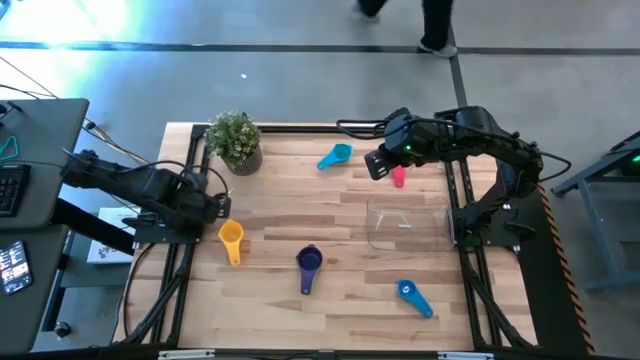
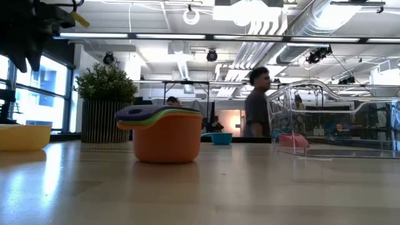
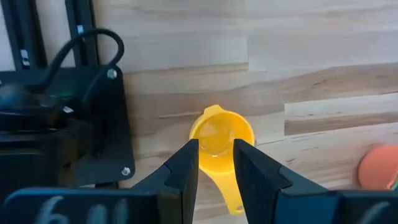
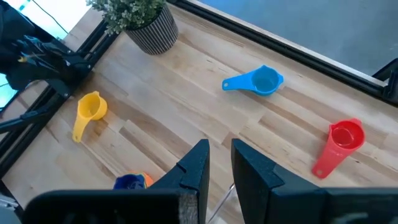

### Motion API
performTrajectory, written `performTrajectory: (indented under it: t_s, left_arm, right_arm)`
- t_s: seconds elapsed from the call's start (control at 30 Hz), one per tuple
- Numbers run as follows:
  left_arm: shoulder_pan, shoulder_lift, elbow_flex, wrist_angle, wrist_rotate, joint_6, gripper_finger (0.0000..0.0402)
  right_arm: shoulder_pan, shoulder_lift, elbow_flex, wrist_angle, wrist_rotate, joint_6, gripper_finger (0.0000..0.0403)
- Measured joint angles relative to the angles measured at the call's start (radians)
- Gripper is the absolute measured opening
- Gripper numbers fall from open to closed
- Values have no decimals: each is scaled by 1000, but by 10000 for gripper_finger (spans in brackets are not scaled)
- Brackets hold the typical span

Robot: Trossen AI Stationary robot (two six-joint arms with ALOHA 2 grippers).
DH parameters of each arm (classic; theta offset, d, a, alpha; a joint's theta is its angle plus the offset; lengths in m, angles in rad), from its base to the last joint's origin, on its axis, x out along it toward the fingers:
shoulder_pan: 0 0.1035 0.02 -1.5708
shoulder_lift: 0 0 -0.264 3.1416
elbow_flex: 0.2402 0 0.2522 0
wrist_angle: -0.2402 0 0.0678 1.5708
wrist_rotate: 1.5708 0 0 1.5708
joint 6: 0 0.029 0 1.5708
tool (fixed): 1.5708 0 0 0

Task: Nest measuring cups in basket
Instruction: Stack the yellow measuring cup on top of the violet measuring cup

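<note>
A pale wooden worktop (image 1: 330, 215), laid in long planks, is framed by dark metal rails. At its far left corner a potted plant (image 1: 236, 141) in a ribbed dark pot is seen. The clear basket (image 1: 407, 222), a rounded, see-through plastic bin, sits toward the right side, beside the base of the right arm; nothing can be made out inside it from above.

The measuring cups are scattered about the worktop. A light blue cup (image 1: 336, 156) lies at the far edge, right of the plant. A magenta cup (image 1: 398, 177) lies just beyond the basket and is partly covered from above by the right hand (image 1: 378, 163). A yellow cup (image 1: 231, 238) rests near the left side, a stack with a purple cup on top (image 1: 308, 264) sits near the middle, and a blue cup (image 1: 412, 295) lies at the near right. In the low view the stack (image 2: 166, 135) is shown as a salmon bowl with green and purple rims nested in it. All are smooth plastic scoops with round bowls and short flat handles.

The right hand is held above the worktop at the far side, its fingers (image 4: 198, 168) parted by a narrow gap with nothing between them. The left hand (image 3: 216, 163) is kept at the left edge, just above the yellow cup, its fingers slightly apart and empty.

A person (image 2: 256, 105) is seen in the room beyond the worktop.
</note>
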Motion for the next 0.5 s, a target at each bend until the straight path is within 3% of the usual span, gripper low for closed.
performTrajectory:
  t_s: [0.5]
  left_arm:
    - [0, 4, -120, 152, 102, -106, 92]
  right_arm:
    - [0, 0, 0, 0, 3, 10, 60]
